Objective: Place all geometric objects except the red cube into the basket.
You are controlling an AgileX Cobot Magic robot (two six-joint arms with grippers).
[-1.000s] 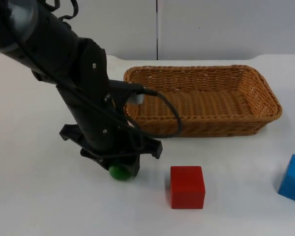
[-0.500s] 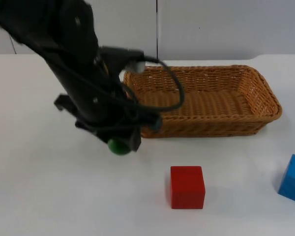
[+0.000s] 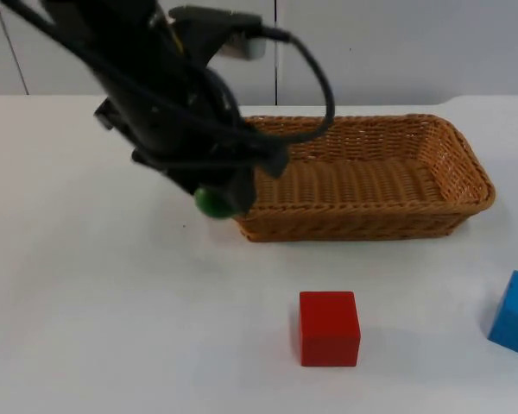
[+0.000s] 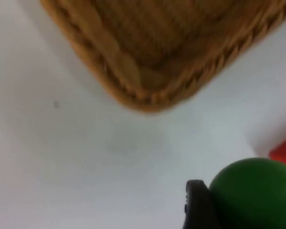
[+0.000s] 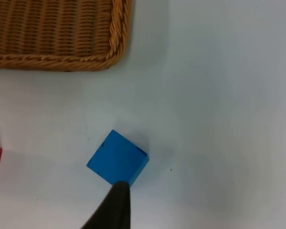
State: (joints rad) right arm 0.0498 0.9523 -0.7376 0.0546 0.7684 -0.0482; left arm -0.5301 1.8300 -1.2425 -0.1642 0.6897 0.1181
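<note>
Green ball (image 3: pixel 212 202) — round, glossy — gripped in left end effector (image 3: pixel 214 200) beside basket (image 3: pixel 466 164) corner.

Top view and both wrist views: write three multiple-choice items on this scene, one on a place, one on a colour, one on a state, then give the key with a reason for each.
1. Where is the green ball?
A. In the left gripper, beside the basket's left end
B. On the basket floor
C. Beside the red cube

2. What colour is the cube under the right gripper?
A. Yellow
B. Blue
C. Green

3. What is in the basket?
A. Two cubes
B. The ball
C. Nothing

Key: 1 A, the ball sits at the gripper's tip just outside the basket's left rim. 2 B, the right wrist view shows the blue cube on the table. 3 C, the visible weave is bare.
</note>
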